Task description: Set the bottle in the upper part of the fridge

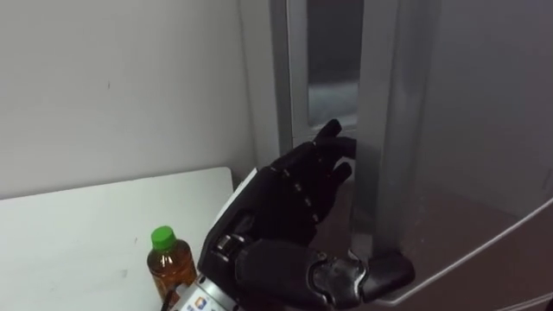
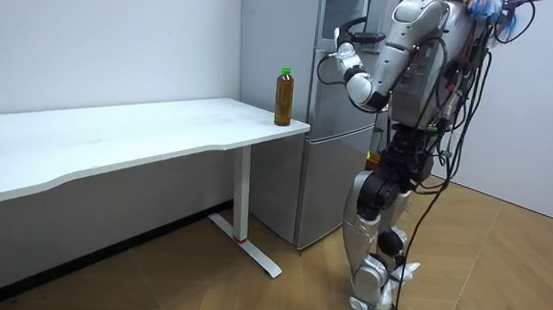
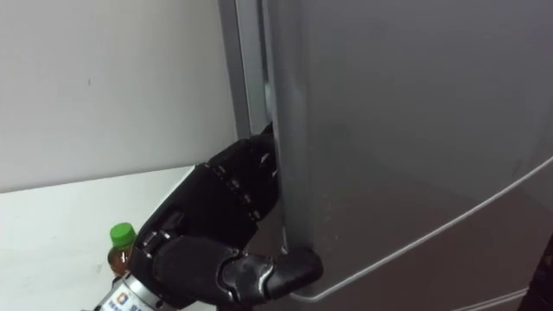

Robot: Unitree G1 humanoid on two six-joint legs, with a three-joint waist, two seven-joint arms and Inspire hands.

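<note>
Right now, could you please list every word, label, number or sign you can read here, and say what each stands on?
On the bottle: any print is too small to read.
On the white tag by the left hand, which curls round the upper fridge door edge: a coloured mark, blurred, unreadable.
On the table and wall: none.

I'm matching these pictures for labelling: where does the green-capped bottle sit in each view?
Left eye view: bottle at bottom edge, left of centre.
Right eye view: bottom left.
Room view: upright at the table corner, centre.
Shared landmark: grey fridge beside it.
</note>
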